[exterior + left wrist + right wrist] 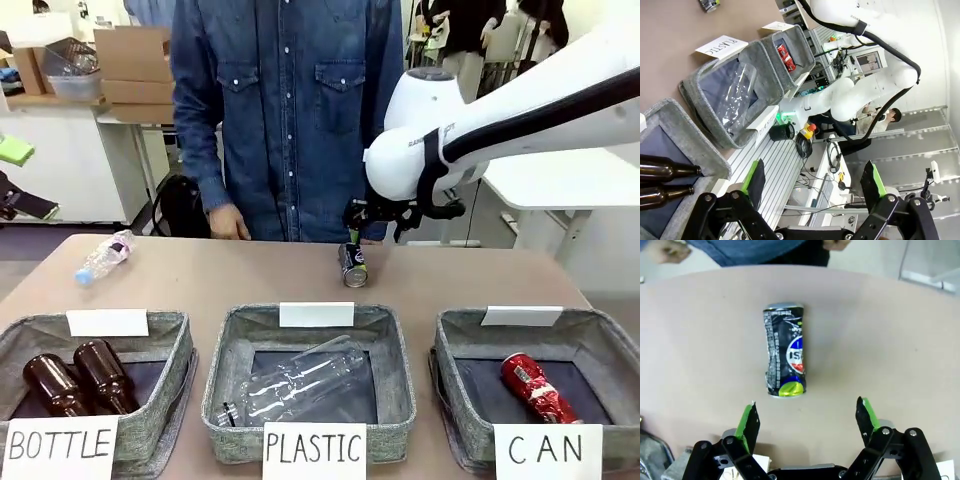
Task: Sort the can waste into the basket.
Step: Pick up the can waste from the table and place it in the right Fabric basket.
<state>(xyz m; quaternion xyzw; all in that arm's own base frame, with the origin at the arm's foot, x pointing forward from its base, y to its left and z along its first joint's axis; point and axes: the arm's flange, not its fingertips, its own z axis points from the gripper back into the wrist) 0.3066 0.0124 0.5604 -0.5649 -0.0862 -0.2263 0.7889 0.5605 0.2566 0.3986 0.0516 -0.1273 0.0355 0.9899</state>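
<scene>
Hovering over crumpled dark blue-black metal can (pixel 785 355) on brown bench (pixel 890 340), right tool (pixel 806 410) spread, empty: approach step. Next: lower, straddle, pinch.

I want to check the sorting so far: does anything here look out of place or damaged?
Yes. The dark blue-black metal drink can lies dented on its side on the brown table, not yet sorted. A clear plastic bottle also lies loose near the table's far left edge.

Right end effector (pixel 806 409) wide open, pointing down; left end effector (pixel 814 169) wide open.
</scene>
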